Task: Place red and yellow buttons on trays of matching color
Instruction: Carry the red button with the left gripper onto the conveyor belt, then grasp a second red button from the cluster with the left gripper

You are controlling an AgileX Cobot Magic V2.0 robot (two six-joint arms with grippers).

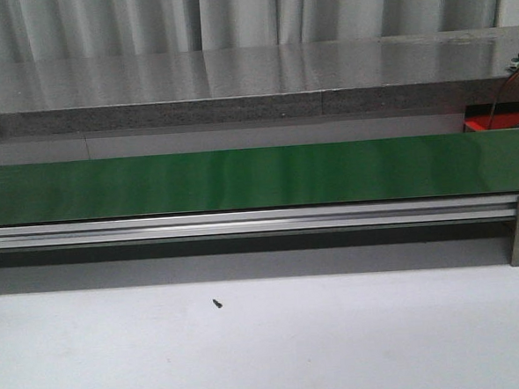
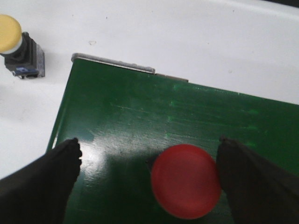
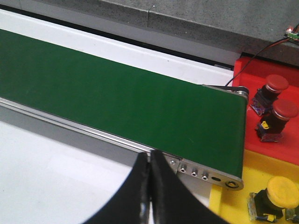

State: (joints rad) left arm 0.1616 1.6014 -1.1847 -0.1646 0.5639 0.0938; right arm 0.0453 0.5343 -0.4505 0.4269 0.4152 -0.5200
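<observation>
**Red button on the belt between the left fingers; right fingers pressed together**

In the left wrist view, the left gripper [image 2: 149, 179] is spread wide, its two dark fingers [image 2: 42, 186] standing apart over the green conveyor belt [image 2: 140, 121]. A red button [image 2: 186, 181] sits on the belt between them, much closer to one finger than the other (whether it touches that finger cannot be told). Off the belt, past its end edge on the white worktop [image 2: 187, 37], a yellow button [image 2: 10, 33] with a black base stands alone.

In the right wrist view, the right gripper [image 3: 149, 186] has its fingers pressed together with nothing between them, hanging over the belt's near rail. Beyond the belt's end lie a red tray [image 3: 247, 70] carrying two red-capped buttons [image 3: 273, 86] and a yellow tray [image 3: 233, 200] carrying a yellow-capped button [image 3: 280, 193].

The front view shows the belt's length [image 1: 258, 177] bare, its aluminium rail [image 1: 244, 222] below, and neither arm.
</observation>
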